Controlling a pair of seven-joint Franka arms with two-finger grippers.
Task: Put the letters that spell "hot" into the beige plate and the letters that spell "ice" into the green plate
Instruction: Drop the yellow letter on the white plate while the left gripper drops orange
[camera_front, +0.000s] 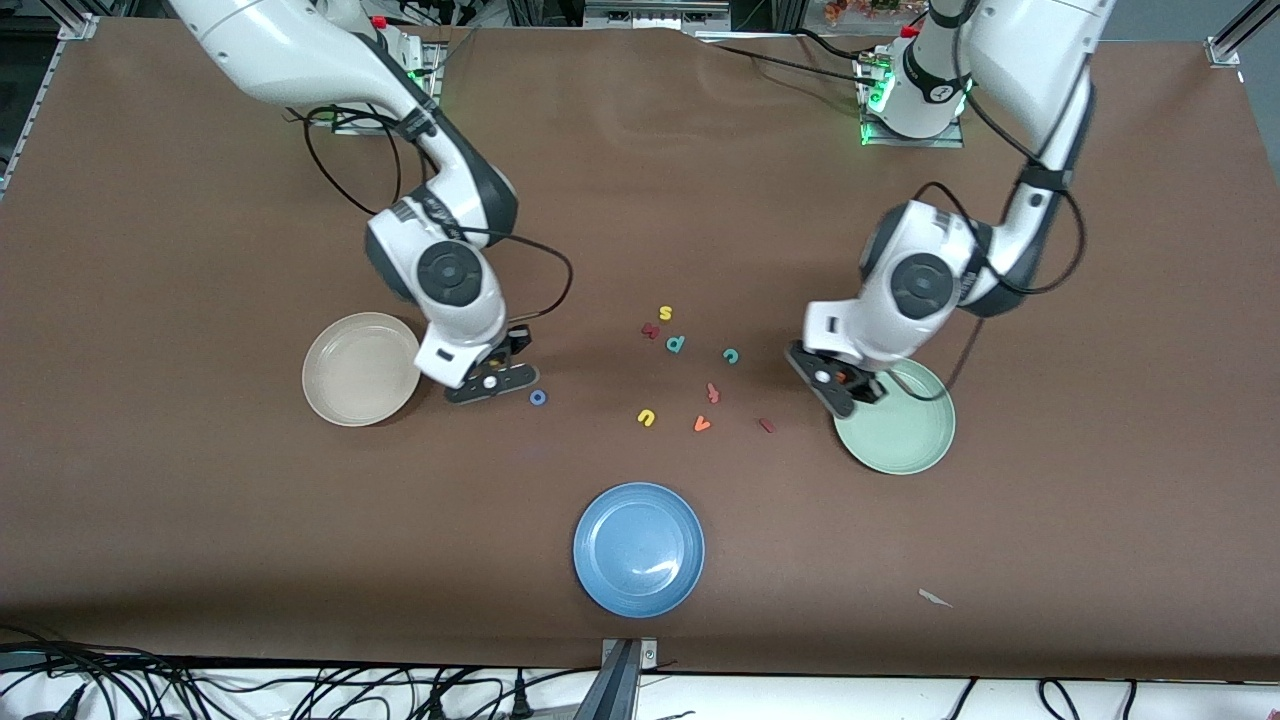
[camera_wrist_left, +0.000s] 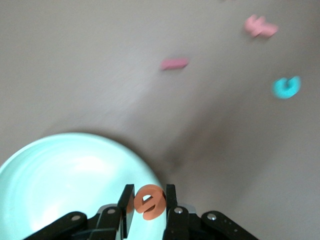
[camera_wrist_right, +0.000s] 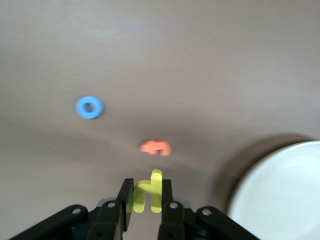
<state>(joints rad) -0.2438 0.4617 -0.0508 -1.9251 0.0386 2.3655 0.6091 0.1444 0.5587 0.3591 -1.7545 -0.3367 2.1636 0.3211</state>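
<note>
The left gripper (camera_wrist_left: 150, 202) pinches the orange "e" (camera_wrist_left: 148, 201) at the green plate (camera_wrist_left: 60, 175) rim and should move inward before letting go. The right gripper (camera_wrist_right: 145, 197), pinching the yellow "h" (camera_wrist_right: 146, 196), should carry it fully over the beige plate (camera_wrist_right: 280, 195).

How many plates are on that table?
3. The round cream-beige plate lies toward the right arm's end, the round pale green plate toward the left arm's end, and the round blue plate sits between them, nearest the front camera. None seems hidden.
</note>
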